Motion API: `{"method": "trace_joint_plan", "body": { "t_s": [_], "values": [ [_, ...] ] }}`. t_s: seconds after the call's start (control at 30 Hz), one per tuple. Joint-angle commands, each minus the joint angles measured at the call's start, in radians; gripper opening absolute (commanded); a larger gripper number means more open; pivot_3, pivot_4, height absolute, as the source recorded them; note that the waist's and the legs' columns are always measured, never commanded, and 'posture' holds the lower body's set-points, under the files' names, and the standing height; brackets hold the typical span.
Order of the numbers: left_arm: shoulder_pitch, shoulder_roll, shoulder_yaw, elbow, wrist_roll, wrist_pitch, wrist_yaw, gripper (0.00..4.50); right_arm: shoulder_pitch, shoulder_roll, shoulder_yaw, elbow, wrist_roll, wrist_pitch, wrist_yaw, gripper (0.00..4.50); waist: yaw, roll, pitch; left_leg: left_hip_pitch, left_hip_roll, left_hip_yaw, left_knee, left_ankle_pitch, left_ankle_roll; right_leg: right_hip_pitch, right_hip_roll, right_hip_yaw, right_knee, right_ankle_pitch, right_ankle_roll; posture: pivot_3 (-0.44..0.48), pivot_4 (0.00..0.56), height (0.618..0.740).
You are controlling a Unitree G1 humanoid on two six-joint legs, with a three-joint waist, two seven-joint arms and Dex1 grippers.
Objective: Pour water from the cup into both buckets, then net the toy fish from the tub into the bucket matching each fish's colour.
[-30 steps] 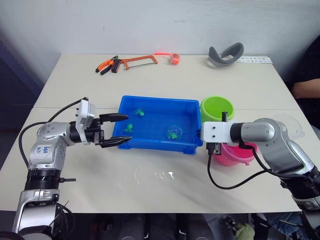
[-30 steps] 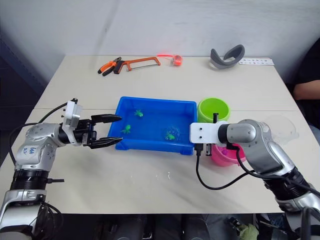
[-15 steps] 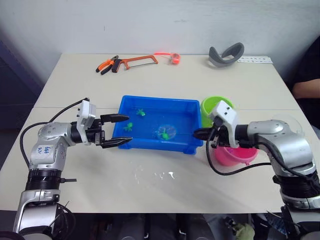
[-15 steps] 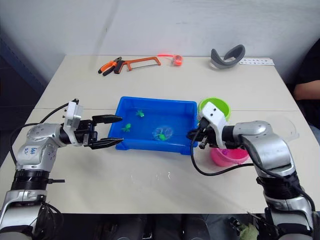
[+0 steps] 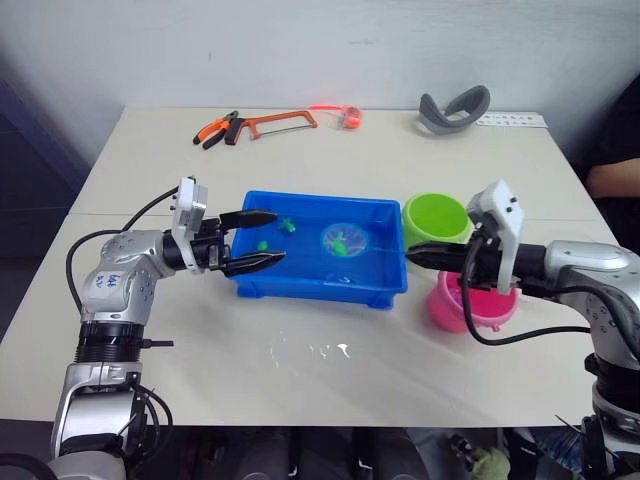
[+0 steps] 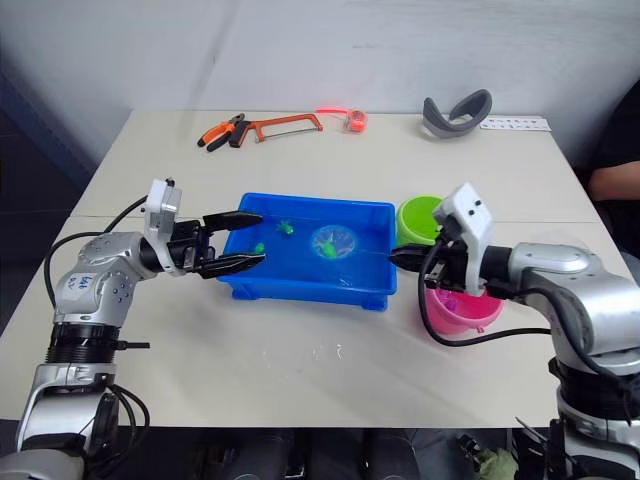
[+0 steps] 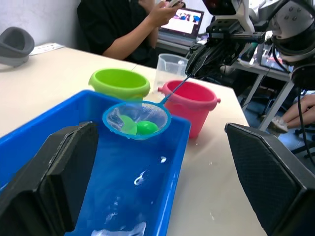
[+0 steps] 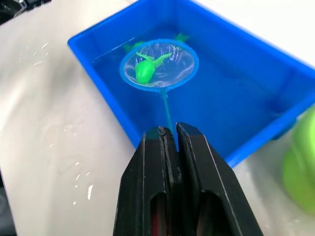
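The right gripper (image 8: 167, 135) pinches the net (image 8: 158, 64) by its handle, keeping a green fish (image 8: 146, 68) above the tub (image 5: 300, 285) mid-frame. The left gripper (image 5: 262, 240), fingers spread and empty, hovers at the tub's left rim.

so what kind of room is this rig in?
Likely a lab or workshop, not a home. A hacksaw and pliers lie on the plain table, and the left wrist view shows a seated person at a laptop.

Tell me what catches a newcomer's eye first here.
The bright blue tub mid-table stands out. Above its water the right gripper holds a net with a green fish in it. Green bucket and pink bucket wait beside the tub's right end.
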Motion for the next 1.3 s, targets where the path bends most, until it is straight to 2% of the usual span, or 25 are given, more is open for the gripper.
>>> {"method": "trace_joint_plan", "body": {
  "t_s": [0.03, 0.2, 0.3, 0.53, 0.63, 0.73, 0.87, 1.1, 1.3],
  "values": [
    [-0.031, -0.016, 0.003, -0.048, -0.033, 0.029, 0.025, 4.45, 0.011, -0.030, -0.086, -0.059, 0.054, -0.055, -0.009, 0.00, 0.000, 0.000, 0.000, 0.000, 0.000, 0.000, 0.000, 0.000, 0.000, 0.000, 0.000, 0.000, 0.000, 0.000, 0.000, 0.000, 0.150, 0.740],
    [-0.066, -0.060, -0.006, -0.064, -0.042, 0.070, 0.062, 4.45, 0.049, -0.098, -0.198, -0.024, 0.041, -0.161, -0.025, 0.00, 0.007, 0.000, 0.000, 0.000, 0.000, 0.000, 0.000, 0.000, 0.000, 0.000, 0.000, 0.000, 0.000, 0.000, 0.000, 0.000, 0.150, 0.740],
    [-0.078, -0.081, -0.013, -0.061, -0.036, 0.065, 0.072, 4.45, 0.090, -0.156, -0.208, 0.047, -0.053, -0.318, -0.036, 0.00, 0.014, 0.000, 0.000, 0.000, -0.001, 0.001, 0.000, 0.000, 0.000, 0.000, 0.000, 0.000, 0.000, 0.000, 0.000, 0.000, 0.150, 0.740],
    [-0.082, -0.115, -0.035, -0.026, -0.008, -0.003, 0.064, 4.45, 0.215, -0.240, -0.063, 0.235, -0.412, -0.901, -0.087, 0.00, 0.018, 0.000, 0.000, 0.001, 0.000, 0.003, 0.000, 0.000, 0.000, 0.000, 0.000, -0.002, 0.000, 0.000, 0.000, 0.000, 0.150, 0.740],
    [-0.084, -0.123, -0.040, -0.019, -0.006, -0.021, 0.065, 4.45, 0.214, -0.242, -0.013, 0.294, -0.532, -1.069, -0.158, 0.00, 0.016, 0.000, 0.000, 0.002, 0.000, 0.004, -0.001, 0.000, 0.000, 0.000, 0.001, -0.003, 0.000, 0.000, 0.000, 0.000, 0.150, 0.740],
    [-0.082, -0.137, -0.046, -0.021, -0.007, -0.032, 0.072, 4.45, 0.246, -0.260, 0.040, 0.382, -0.677, -1.325, -0.235, 0.00, 0.017, 0.000, 0.000, 0.002, 0.000, 0.004, -0.001, 0.000, 0.000, 0.000, 0.000, -0.004, 0.000, 0.000, 0.000, 0.000, 0.150, 0.740],
    [-0.077, -0.148, -0.053, -0.031, -0.005, -0.036, 0.078, 4.45, 0.279, -0.318, 0.063, 0.510, -0.903, -1.632, -0.433, 0.00, 0.021, 0.000, 0.000, 0.001, 0.000, 0.003, -0.001, 0.000, 0.000, 0.000, 0.000, -0.003, -0.001, 0.000, 0.000, 0.000, 0.150, 0.740],
    [-0.087, -0.162, -0.062, -0.024, 0.001, -0.043, 0.087, 4.45, 0.308, -0.420, 0.065, 0.650, -1.202, -1.813, -0.756, 0.00, 0.017, 0.000, 0.000, 0.002, 0.000, 0.003, -0.001, 0.001, 0.000, 0.001, 0.000, 0.000, 0.000, 0.000, 0.000, 0.000, 0.150, 0.740],
    [-0.095, -0.163, -0.067, -0.011, 0.005, -0.052, 0.082, 4.45, 0.330, -0.429, 0.038, 0.664, -1.198, -1.863, -0.842, 0.00, 0.016, 0.000, 0.000, 0.002, 0.001, 0.003, -0.001, 0.001, -0.001, 0.001, 0.001, 0.002, 0.000, 0.000, 0.000, 0.000, 0.150, 0.740]
  ]
}}
